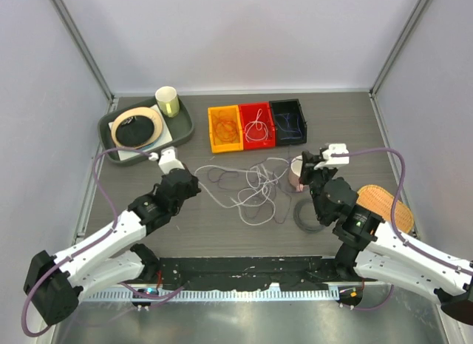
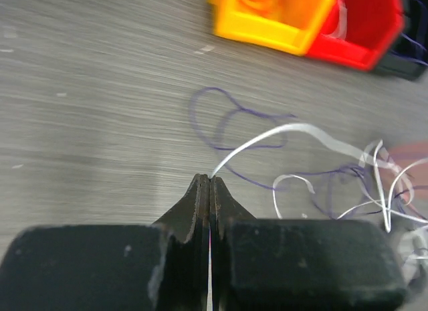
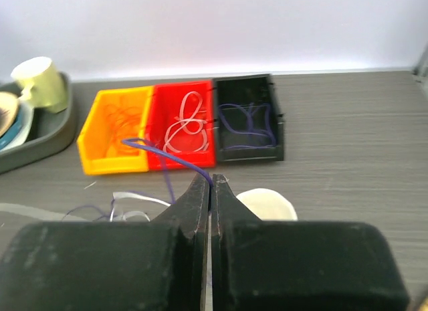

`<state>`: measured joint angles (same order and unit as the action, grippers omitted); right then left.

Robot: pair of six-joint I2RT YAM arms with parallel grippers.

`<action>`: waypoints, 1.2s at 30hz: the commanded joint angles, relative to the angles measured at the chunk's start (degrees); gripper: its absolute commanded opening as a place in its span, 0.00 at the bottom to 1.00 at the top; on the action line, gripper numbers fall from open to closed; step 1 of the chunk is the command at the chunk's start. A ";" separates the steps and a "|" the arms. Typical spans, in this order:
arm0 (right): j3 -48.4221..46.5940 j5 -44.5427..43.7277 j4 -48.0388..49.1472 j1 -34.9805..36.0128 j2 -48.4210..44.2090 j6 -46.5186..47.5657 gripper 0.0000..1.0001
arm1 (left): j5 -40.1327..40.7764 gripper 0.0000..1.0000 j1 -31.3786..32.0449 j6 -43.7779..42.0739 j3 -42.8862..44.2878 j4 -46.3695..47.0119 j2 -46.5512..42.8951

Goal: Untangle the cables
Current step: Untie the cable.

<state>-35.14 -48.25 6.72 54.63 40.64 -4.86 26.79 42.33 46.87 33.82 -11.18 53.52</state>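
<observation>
- The cables (image 1: 251, 185) lie in a loose tangle of white and purple loops in the middle of the tabletop (image 1: 222, 229), in front of 3 bins.
- 1 white cable (image 2: 267, 134) runs from the tangle into the left pincer (image 2: 210, 180), whose fingers are pressed together on its end, well above the tabletop.
- 1 purple cable (image 3: 167, 157) arcs up from the tangle into the right pincer (image 3: 212, 180), also pinched tight on the strand.
- The orange bin (image 1: 225, 128) holds orange loops, the red bin (image 1: 256, 125) white loops, and the black bin (image 1: 287, 122) purple loops; the 3 stand touching in a row.
- A pale cup (image 1: 295, 172) stands at the tangle's right edge, just beyond the right pincer.
- A black ring of cord (image 1: 307, 214) lies near the right arm.
- A grey tray (image 1: 187, 126) at far left carries a yellowish mug (image 1: 168, 101).
</observation>
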 commanded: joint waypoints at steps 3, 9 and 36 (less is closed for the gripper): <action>-3.62 -14.67 -1.35 0.04 -4.43 1.87 0.01 | 17.41 0.00 -5.23 9.54 3.87 -18.86 -5.26; -4.50 -12.84 -2.41 0.04 -7.85 2.67 0.01 | 22.42 0.00 -10.15 14.03 5.98 -28.10 -9.92; -22.78 -34.36 13.20 -0.57 3.82 34.36 0.01 | 35.62 0.00 -24.40 23.79 15.40 -50.17 -6.32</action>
<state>-55.13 -74.98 10.59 54.63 36.67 15.51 57.65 19.51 67.83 48.82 -59.37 47.16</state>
